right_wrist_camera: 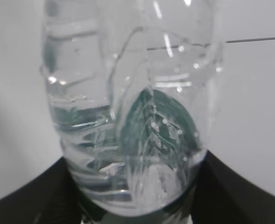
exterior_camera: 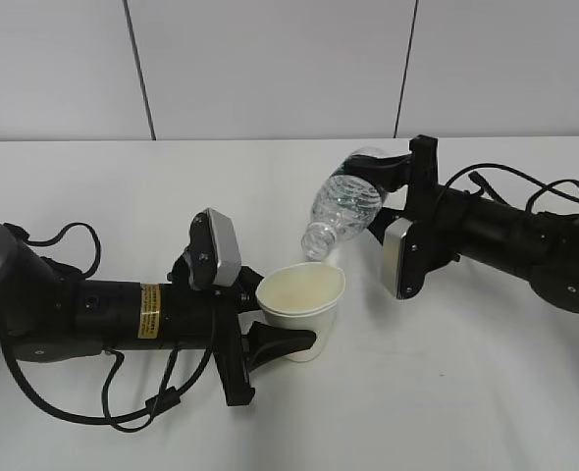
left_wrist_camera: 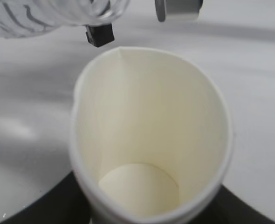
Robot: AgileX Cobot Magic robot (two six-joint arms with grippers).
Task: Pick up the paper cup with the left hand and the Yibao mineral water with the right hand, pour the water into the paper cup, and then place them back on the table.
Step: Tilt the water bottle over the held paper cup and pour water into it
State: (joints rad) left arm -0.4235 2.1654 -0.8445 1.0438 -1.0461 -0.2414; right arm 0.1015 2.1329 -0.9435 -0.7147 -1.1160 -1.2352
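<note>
My left gripper [exterior_camera: 275, 339] is shut on the white paper cup [exterior_camera: 300, 306], holding it upright just above the white table [exterior_camera: 123, 186]. The left wrist view looks down into the cup [left_wrist_camera: 147, 140], whose cream inside looks dry. My right gripper [exterior_camera: 393, 191] is shut on the clear Yibao bottle [exterior_camera: 346, 208], tilted mouth-down to the left, with its mouth just above the cup's far rim. The bottle fills the right wrist view [right_wrist_camera: 133, 116], with black fingers [right_wrist_camera: 30, 196] on both sides. Its ribbed body shows at the top of the left wrist view [left_wrist_camera: 39, 16].
A grey-white wall [exterior_camera: 289, 69] with dark seams stands behind the table. Black cables [exterior_camera: 525, 191] run along the right arm, and others loop beside the left arm [exterior_camera: 74, 245]. The right arm's grey-white wrist block [exterior_camera: 399, 257] hangs close to the cup's right.
</note>
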